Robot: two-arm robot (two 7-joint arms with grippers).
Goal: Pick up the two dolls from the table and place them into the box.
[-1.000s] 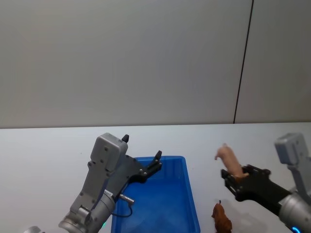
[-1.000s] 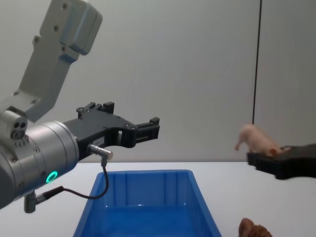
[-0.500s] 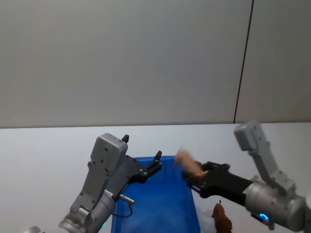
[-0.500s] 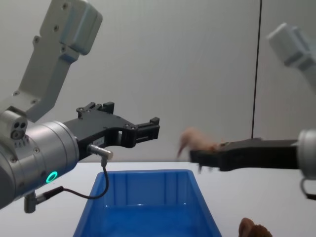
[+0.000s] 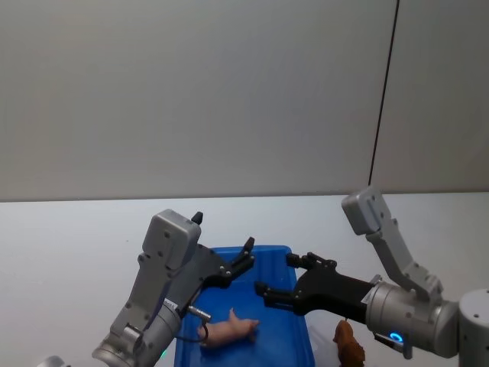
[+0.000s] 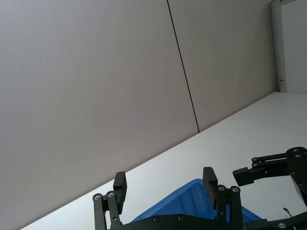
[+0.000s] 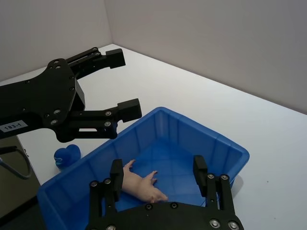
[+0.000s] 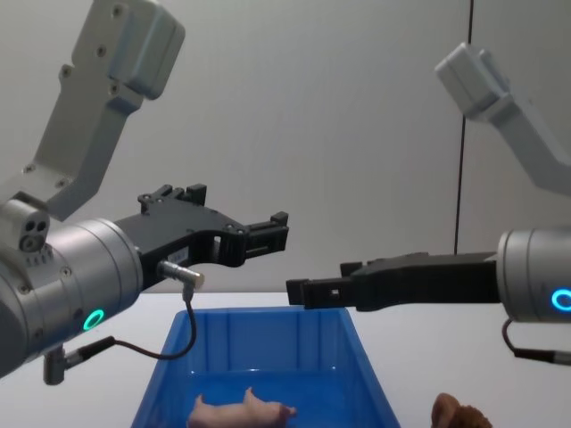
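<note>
Nearest, finding the reddish-brown doll (image 5: 348, 345) standing on the white table (image 5: 76, 245), just beside the blue box (image 5: 275, 250), at about 4 o'clock from it. Next, noting the pink doll (image 5: 228, 331) lying on its side on the box floor, toward 7 o'clock of its middle, touching neither end effector. Above that, holding the right end effector (image 7: 157, 165) over the box, reaching in from 3 o'clock, fingers spread apart and gripping nothing. Slightly farther, hovering the left end effector (image 6: 164, 178) over the box's 11 o'clock corner, fingers likewise standing apart and empty, pointing toward 2 o'clock. Beyond, looking across the table to a grey wall (image 5: 191, 99) crossed by a dark vertical seam (image 5: 384, 92) at 1 o'clock.
</note>
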